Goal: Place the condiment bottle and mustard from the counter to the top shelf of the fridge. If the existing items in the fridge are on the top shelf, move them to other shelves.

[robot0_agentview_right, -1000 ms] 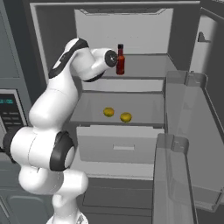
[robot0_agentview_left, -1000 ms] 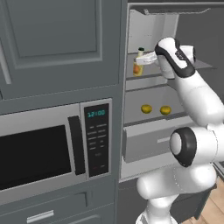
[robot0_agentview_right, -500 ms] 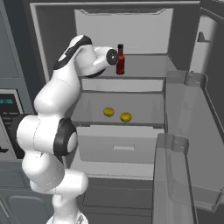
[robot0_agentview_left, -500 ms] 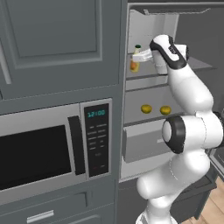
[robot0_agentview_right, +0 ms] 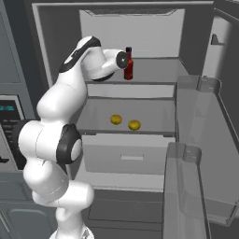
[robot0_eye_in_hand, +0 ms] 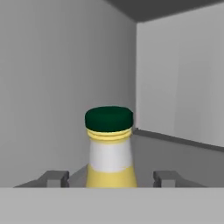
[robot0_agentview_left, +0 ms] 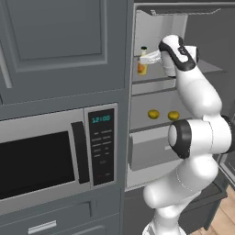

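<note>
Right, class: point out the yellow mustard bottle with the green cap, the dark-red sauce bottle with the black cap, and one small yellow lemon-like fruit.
Yellow mustard bottle [robot0_eye_in_hand: 109, 168], hand view, on its pale neck.
Dark-red sauce bottle [robot0_agentview_right: 129, 69], right base view, on its body.
Small yellow lemon-like fruit [robot0_agentview_right: 134, 125], right base view, at its middle.

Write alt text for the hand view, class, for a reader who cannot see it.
A yellow mustard bottle with a dark green cap stands upright between the gripper's two fingertips, with a gap on each side. Behind it are the fridge's pale inner walls meeting at a corner.
</note>
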